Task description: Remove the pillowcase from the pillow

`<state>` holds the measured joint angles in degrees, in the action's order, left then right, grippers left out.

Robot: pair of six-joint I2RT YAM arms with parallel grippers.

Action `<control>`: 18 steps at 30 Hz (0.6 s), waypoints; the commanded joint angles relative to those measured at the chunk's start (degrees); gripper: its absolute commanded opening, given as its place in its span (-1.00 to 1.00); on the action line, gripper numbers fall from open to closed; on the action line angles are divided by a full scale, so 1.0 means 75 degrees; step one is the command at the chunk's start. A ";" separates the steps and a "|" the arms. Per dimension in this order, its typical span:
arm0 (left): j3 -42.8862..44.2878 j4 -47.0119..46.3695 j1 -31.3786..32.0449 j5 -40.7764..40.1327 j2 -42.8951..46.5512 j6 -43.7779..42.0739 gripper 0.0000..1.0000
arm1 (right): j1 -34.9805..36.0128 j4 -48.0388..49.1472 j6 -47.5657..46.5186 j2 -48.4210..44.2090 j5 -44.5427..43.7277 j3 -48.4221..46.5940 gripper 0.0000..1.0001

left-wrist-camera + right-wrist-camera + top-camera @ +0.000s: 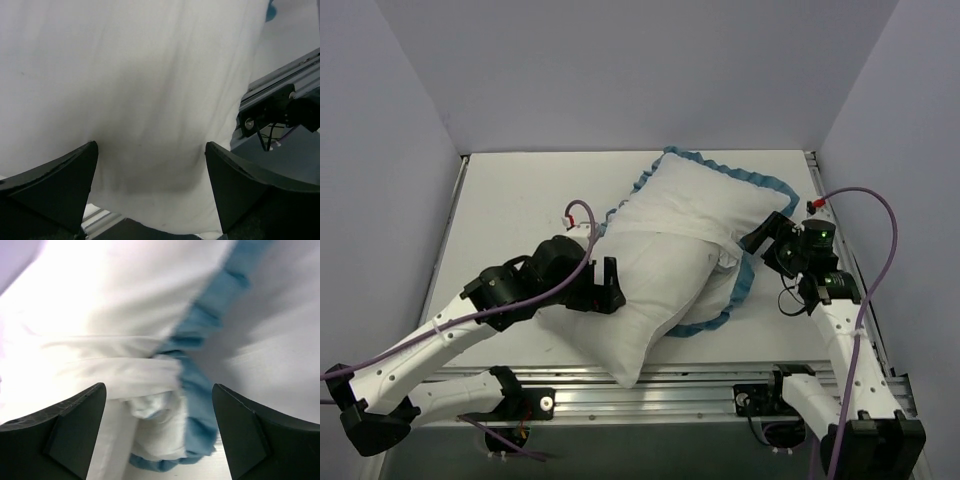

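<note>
Closest to the lens, the dark fingers point(50, 185) of the left hand point(150, 145) stand spread wide and pinch nothing. Plain white cloth fills the view just beyond them. From above this looks to be the bare end of the pillow point(620, 340), which sticks out of the pillowcase point(695, 200) toward the near edge of the worktop point(520, 190), its corner lying over the metal rail point(690, 385). The right hand point(159, 386) is likewise spread and empty. It faces the bunched mouth of the cover, where the blue ruffle point(200, 390) folds around crumpled white cloth. The pillowcase lies white side up, slanting across the middle of the worktop and covering the far half of the pillow, so the job looks about half done. With neither hand holding anything, the overhanging corner is the weak spot: a nudge from the left arm could tip the pillow off the near edge. At the mouth, the white layers are hard to tell apart, so a pinch there might catch the pillow along with the cover, and the pull would then drag both together. A grip on the ruffle alone may slip off the thin edging.
</note>
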<state>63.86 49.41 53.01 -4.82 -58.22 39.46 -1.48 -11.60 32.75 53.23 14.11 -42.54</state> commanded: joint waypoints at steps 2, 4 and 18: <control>0.1352 -0.0060 -0.0282 -0.0295 -0.0416 -0.0632 0.90 | 0.0664 -0.0445 -0.0195 -0.0418 -0.0335 -0.0748 0.68; 0.1657 -0.0130 -0.0669 -0.0295 -0.0616 -0.0878 0.89 | 0.0969 -0.0539 -0.0265 -0.0243 -0.0194 -0.1018 0.74; 0.0744 -0.1841 -0.2122 0.0432 -0.2140 -0.1277 0.88 | 0.4131 -0.0130 -0.0839 0.0847 -0.1211 -0.1381 0.75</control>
<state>70.28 41.58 39.16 -2.68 -73.47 31.46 25.21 -13.89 28.86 58.54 9.50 -50.06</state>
